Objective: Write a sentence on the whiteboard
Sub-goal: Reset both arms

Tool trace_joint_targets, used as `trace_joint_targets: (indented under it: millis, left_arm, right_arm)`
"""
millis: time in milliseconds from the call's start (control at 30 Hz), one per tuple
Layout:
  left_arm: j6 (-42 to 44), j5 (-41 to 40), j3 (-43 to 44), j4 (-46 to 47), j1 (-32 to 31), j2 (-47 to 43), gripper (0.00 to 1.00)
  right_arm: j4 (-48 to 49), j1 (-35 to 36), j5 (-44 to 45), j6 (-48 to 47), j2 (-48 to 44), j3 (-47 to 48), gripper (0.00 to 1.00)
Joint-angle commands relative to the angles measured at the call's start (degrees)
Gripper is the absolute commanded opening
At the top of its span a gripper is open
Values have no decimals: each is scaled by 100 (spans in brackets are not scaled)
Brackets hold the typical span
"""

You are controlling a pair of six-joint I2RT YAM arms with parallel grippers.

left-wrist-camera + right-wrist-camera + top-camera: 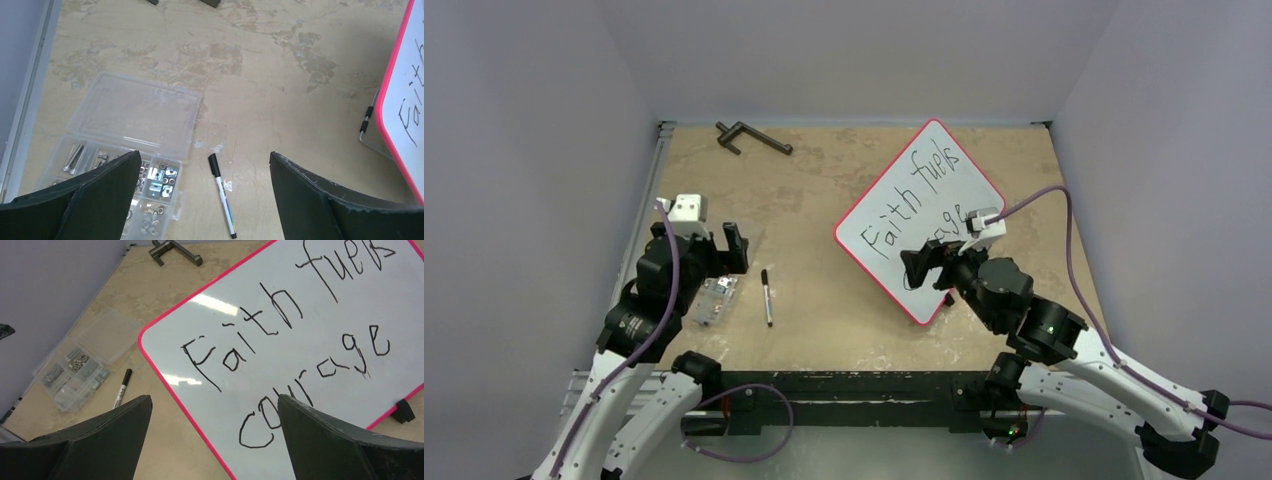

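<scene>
Lying cornerwise on the table [824, 200], the whiteboard [979, 185] is showing the sentence [287, 335]; the right gripper [214, 402], fingers apart, is hovering seemingly above its near half. Left of it, the left gripper [204, 156] is hanging, fingers spread, over a marker [222, 195].

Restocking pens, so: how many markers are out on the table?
1: the marker lies between the clear parts box and the whiteboard. Another could be hidden from these views.

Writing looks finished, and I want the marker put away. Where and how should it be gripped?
Grip the marker mid-barrel, coming down from above with the left claw closing across its width. It lies flat on the table, clear of the parts box, so both long sides are free.
</scene>
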Motion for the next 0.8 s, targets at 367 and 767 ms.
trace_joint_targets:
  millis: [367, 767]
  left_arm:
    - [417, 47, -161, 600, 11, -244, 100]
    - [466, 151, -156, 594, 16, -234, 100]
  right_arm:
    - [-904, 8, 406, 916, -269, -328, 99]
    - [-949, 8, 417, 1005, -278, -350, 99]
